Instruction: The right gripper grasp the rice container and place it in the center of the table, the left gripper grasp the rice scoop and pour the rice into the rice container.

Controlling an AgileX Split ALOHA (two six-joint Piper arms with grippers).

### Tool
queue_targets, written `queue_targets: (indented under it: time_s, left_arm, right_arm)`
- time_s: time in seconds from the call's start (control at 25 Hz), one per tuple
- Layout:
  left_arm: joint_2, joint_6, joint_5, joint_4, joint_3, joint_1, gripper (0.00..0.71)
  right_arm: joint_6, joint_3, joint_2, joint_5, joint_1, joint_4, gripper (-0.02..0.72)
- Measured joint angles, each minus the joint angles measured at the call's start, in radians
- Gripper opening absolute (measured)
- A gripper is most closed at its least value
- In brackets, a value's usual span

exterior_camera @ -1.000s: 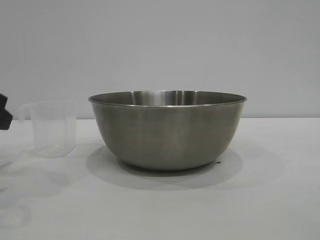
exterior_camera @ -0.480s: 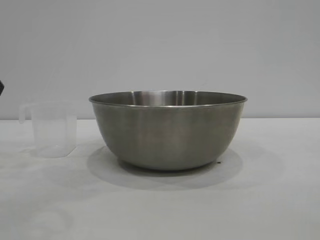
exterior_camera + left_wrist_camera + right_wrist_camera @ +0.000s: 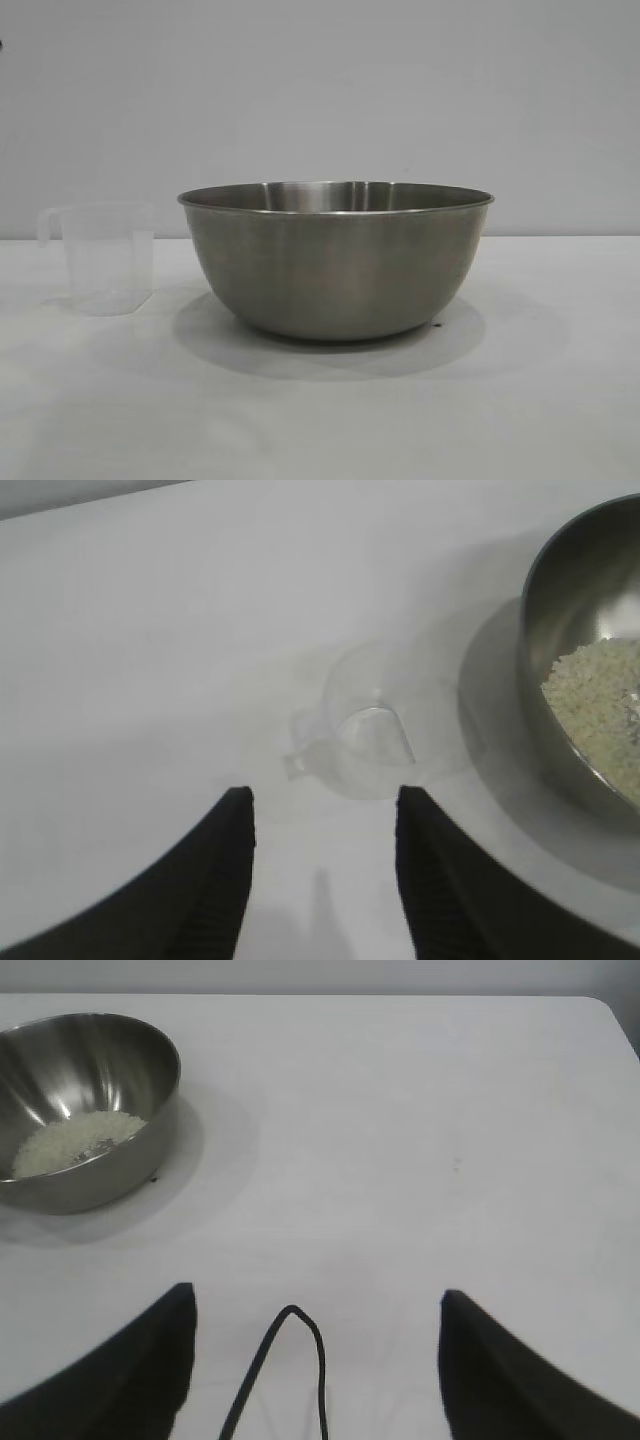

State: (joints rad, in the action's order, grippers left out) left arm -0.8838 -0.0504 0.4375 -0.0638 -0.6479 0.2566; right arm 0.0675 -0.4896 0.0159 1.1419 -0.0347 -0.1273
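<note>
Sitting empty left of the bowl [image 3: 336, 262], the scoop [image 3: 103, 258] is done pouring; rice [image 3: 75, 1142] lies inside. Both pincers, left [image 3: 322, 875] and right [image 3: 315, 1360], hang spread, holding nothing; only parking seems left.

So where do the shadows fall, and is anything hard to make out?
Exterior view: the bowl casts a soft round shadow on the table; the clear cup nearly blends into the wall. Left wrist view: the cup is faint against the white, and the left gripper fingers are dark silhouettes. Right wrist view: the bowl shows bright glare above the rice.
</note>
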Motion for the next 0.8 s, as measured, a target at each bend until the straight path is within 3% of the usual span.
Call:
queue_targets:
  time_s: [0.72, 0.8]
  left_arm:
    - [0.6, 0.069, 0.557, 0.015, 0.0, 0.0, 0.283]
    - [0.654, 0.081, 0.626, 0.027, 0.0, 0.0, 0.382]
  right_arm:
    - [0.0, 0.0, 0.0, 0.0, 0.0, 0.0, 0.438]
    - [0.0, 0.0, 0.0, 0.0, 0.0, 0.0, 0.438]
